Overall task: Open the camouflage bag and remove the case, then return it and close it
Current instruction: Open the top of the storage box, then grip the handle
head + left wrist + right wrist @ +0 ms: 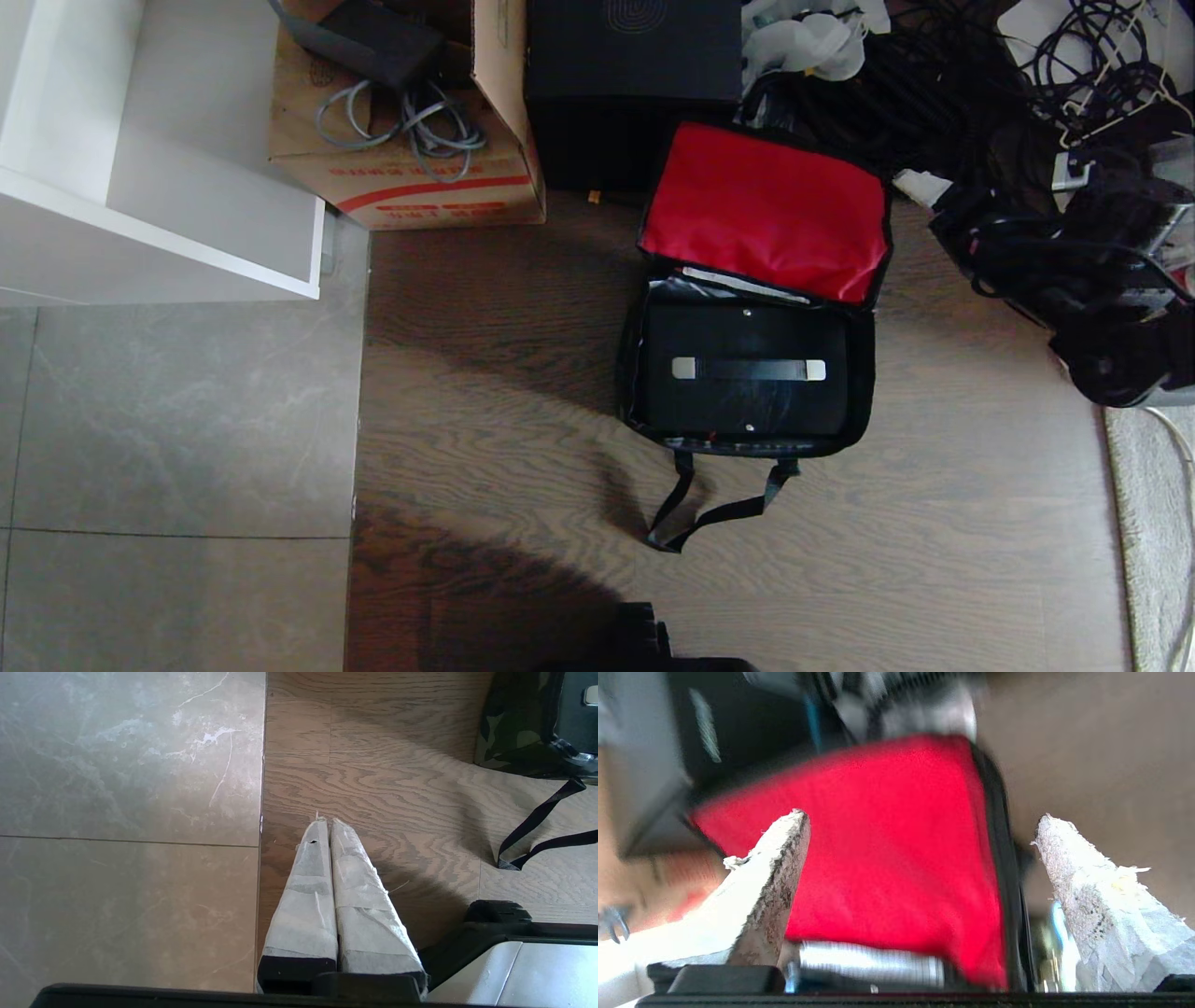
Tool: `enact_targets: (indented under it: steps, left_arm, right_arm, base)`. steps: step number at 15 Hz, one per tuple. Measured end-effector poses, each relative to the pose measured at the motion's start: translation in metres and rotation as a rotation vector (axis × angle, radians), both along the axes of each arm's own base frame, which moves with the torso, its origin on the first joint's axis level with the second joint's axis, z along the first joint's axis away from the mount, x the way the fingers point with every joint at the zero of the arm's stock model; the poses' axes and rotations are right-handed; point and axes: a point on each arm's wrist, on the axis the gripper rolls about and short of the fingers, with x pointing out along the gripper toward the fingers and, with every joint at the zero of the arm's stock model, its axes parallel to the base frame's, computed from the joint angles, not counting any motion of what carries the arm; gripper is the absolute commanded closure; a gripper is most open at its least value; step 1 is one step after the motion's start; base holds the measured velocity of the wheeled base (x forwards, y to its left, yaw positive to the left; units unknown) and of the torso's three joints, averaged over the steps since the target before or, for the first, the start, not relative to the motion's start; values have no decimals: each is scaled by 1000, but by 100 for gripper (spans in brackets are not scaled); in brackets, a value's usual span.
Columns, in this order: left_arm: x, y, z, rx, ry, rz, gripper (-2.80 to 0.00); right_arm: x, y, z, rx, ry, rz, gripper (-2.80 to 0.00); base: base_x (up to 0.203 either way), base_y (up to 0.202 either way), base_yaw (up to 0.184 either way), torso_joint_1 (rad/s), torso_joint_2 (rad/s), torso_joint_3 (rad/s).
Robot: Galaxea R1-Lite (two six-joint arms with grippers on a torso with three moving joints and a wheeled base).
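Your right gripper (920, 858) stands wide and empty, facing the red lining of the camouflage bag (766, 210), whose lid is folded back on the floor (485, 392). The case (747, 369) lies flat inside, below and nearer than that lid. Drop toward its strap handle (749, 370), straddle the middle (not the silver brackets), then close. Your left gripper (327, 826) is pressed closed, parked well aside.
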Motion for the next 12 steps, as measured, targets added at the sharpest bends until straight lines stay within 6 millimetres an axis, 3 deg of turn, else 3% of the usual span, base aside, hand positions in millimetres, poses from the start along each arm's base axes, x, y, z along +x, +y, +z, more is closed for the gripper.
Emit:
enact_targets:
  steps: [3,4,8,12]
  left_arm:
    - [0,0,0,0,0,0,0]
    - [0,0,0,0,0,0,0]
    - [0,0,0,0,0,0,0]
    - [0,0,0,0,0,0,0]
  right_arm:
    - [-7,0,2,5,25,-1,-280]
    - [-11,0,2,6,30,-1,0]
    - [-39,3,-20,3,186,57,0]
    - [-101,6,-50,-22,438,89,0]
  base:
    - [0,0,0,0,0,0]
    - [0,0,0,0,0,0]
    - [0,0,0,0,0,0]
    - [0,0,0,0,0,0]
